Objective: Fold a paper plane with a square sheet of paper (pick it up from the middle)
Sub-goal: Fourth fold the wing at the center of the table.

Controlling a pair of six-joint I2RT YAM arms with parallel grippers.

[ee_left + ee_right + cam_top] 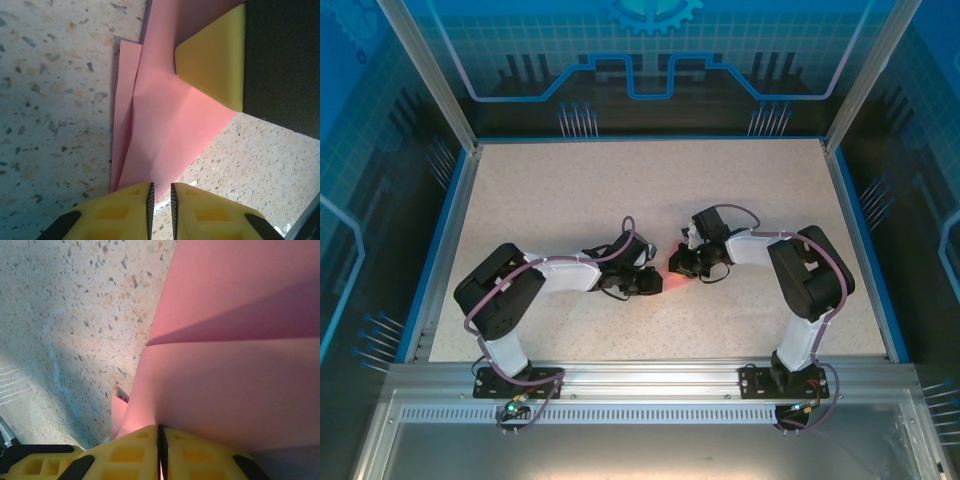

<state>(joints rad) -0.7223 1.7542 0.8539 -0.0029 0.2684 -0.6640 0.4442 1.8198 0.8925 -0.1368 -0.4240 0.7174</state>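
My right claw [161, 437] is closed on the partly folded sheet of paper [165, 125] at the middle of the bench [50, 100], my left claw [161, 199] is nearly closed at its corner with the grip unconfirmed, and I judge the 2 must hold the layers aligned while the crease is pressed flat.

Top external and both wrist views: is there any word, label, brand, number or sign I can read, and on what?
None can be read. The pink paper is plain, the speckled table bears no marks, and the blue back panel carries only a gear and line pattern, no letters.
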